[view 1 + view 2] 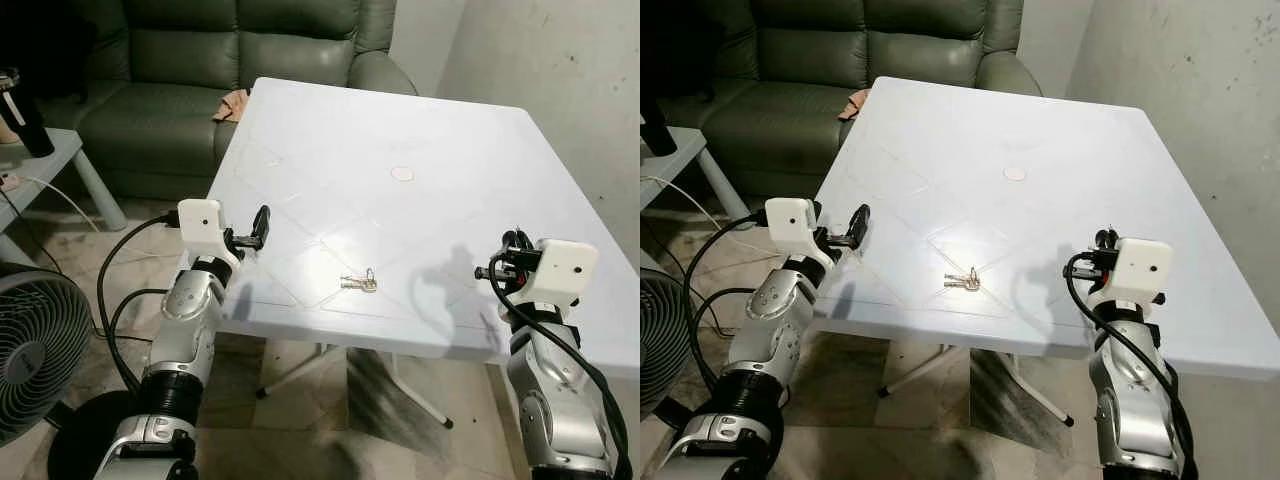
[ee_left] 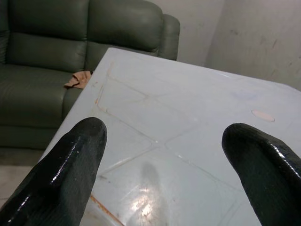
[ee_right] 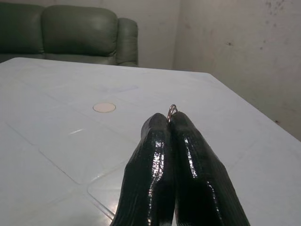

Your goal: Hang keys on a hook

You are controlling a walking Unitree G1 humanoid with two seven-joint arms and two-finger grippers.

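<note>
On white plastic surface (image 1: 420, 130), small silver keys (image 1: 359, 283) lie crosswise, between hands: left hand (image 1: 258, 230) wide, at 10 o'clock; right hand (image 3: 170, 123) pinched on thin metal ring (image 3: 172, 111), at 3 o'clock.

Left gripper (image 2: 162, 155) open above white table (image 2: 197, 108); sofa (image 2: 56, 42) beyond.

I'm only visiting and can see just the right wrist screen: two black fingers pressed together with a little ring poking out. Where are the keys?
Observer: A small bunch of keys lies on the white table near its front edge, between the arms, apart from the right gripper pinching that ring.
Operator: Is the other hand busy?
Observer: The left gripper hovers at the table's left edge, fingers open, holding nothing.
Operator: What's beside the table?
Observer: A fan stands on the floor on the robot's left.
</note>
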